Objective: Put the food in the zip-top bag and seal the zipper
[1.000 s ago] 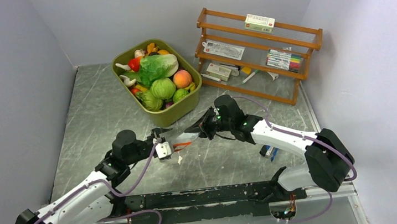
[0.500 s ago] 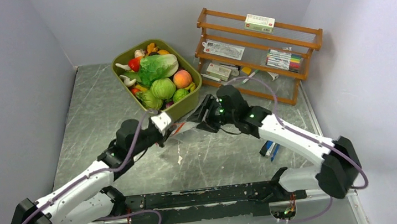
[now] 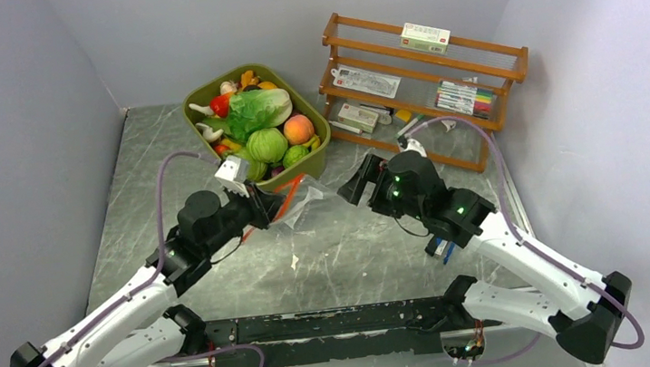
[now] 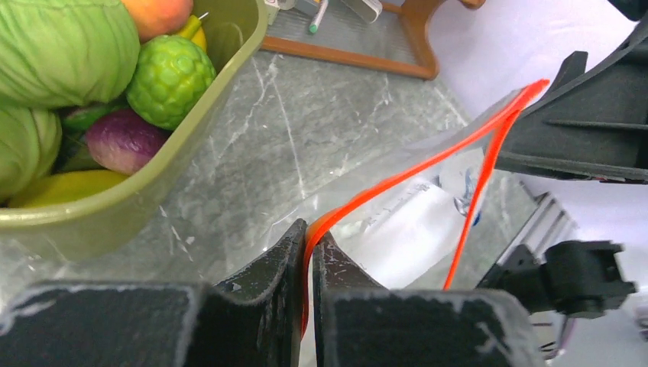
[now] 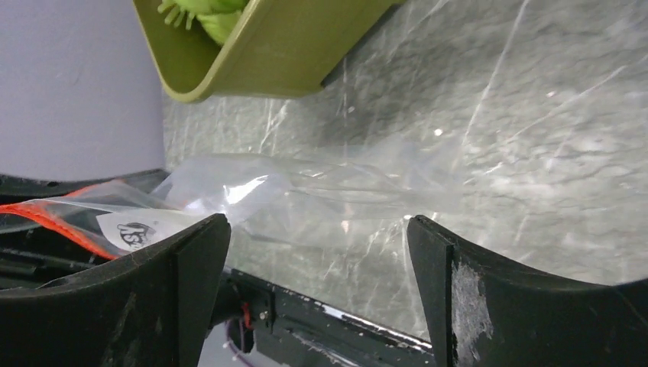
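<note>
Grey veined tabletop [image 3: 163,155], pale lilac walls [image 3: 12,107]

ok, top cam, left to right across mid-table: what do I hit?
Left claw → zip-top bag, pinched by it → right claw, open → blue-handled tool.

Pale grey-lilac walls [image 3: 12,107] close in on three sides, plain and evenly lit, with no hard shadows anywhere. Below, a grey marbled surface [image 3: 135,149], veined in white, with a slight sheen. Beyond the right hand [image 3: 358,184], up against the back wall, stands a wooden rack [image 3: 427,82] with slatted shelves. Back behind that hand, a black rail [image 3: 336,321] runs along the surface's near edge.
</note>
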Available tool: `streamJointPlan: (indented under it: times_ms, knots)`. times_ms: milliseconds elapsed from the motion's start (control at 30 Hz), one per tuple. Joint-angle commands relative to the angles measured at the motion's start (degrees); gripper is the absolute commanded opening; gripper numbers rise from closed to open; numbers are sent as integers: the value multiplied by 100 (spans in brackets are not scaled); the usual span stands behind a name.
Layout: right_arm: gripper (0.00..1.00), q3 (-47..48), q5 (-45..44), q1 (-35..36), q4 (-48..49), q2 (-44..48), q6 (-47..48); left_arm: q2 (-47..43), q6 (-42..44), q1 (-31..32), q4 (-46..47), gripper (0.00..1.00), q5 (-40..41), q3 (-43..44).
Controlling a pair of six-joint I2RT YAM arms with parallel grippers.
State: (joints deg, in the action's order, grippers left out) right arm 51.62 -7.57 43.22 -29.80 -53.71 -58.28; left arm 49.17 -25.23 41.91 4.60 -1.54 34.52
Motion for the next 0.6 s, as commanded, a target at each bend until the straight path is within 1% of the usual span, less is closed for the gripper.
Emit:
streamJointPlan:
  times_ms: [0, 67, 133, 200, 267, 367, 500, 567]
  knots:
    - [88, 531, -787, 58, -555, 101, 450, -241, -1105, 43, -289, 7, 242, -42]
    - [85, 538, -509, 222, -267, 81, 538, -297, -1554, 42, -694, 7, 598, 69]
    - [82, 541, -381, 595, -24, -73, 388, -334, -2016, 45, -977, 7, 769, 167]
    - [79, 680, -696, 1184, 99, -331, 215, -359, -2357, 49, -1049, 7, 744, 194]
    - [76, 899, -1091, 1694, 158, -622, -23, -400, -2503, 45, -948, 7, 632, 160]
    - [70, 1135, -1435, 2173, 426, -1031, -76, -442, -2547, 48, -848, 7, 566, 104]
    - [68, 1454, -1734, 2414, 391, -1679, 290, -426, -2537, 53, -968, 7, 560, 173]
    - [65, 1525, -1831, 2465, 401, -1896, 371, -426, -2575, 49, -968, 7, 516, 190]
